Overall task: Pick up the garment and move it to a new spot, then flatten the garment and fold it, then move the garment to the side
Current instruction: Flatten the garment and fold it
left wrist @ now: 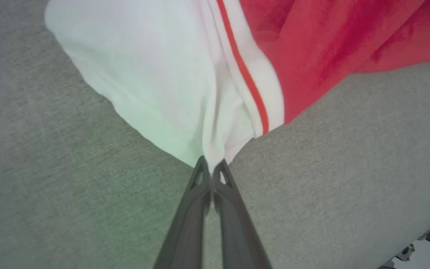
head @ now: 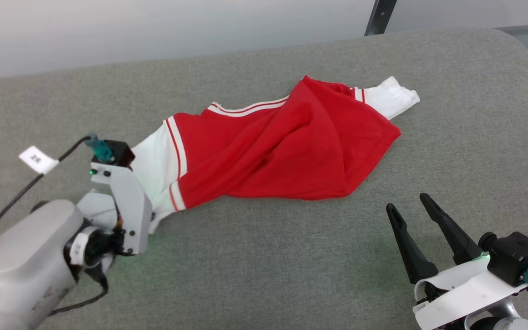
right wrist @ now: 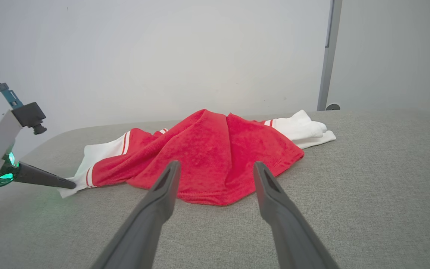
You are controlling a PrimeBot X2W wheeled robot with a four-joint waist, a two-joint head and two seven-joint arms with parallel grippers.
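We see the garment [head: 287, 151] crumpled (soft red cloth, white sleeves, striped trim) mid-way on the grey woven cushion [head: 264, 266]. Left gripper [left wrist: 211, 167] is clamped on the garment's near white sleeve edge. Right gripper [head: 407, 201] sits spread and empty, near the red hem, not touching. Pale wall [head: 154, 27] and a dark post [head: 380, 16] behind.

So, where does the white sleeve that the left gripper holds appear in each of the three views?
Head view: white sleeve left of centre, at the left end of the garment.
Left wrist view: sleeve at upper middle, its edge pinched by the left gripper.
Right wrist view: sleeve at middle left.
Shared landmark: the striped trim next to the sleeve.
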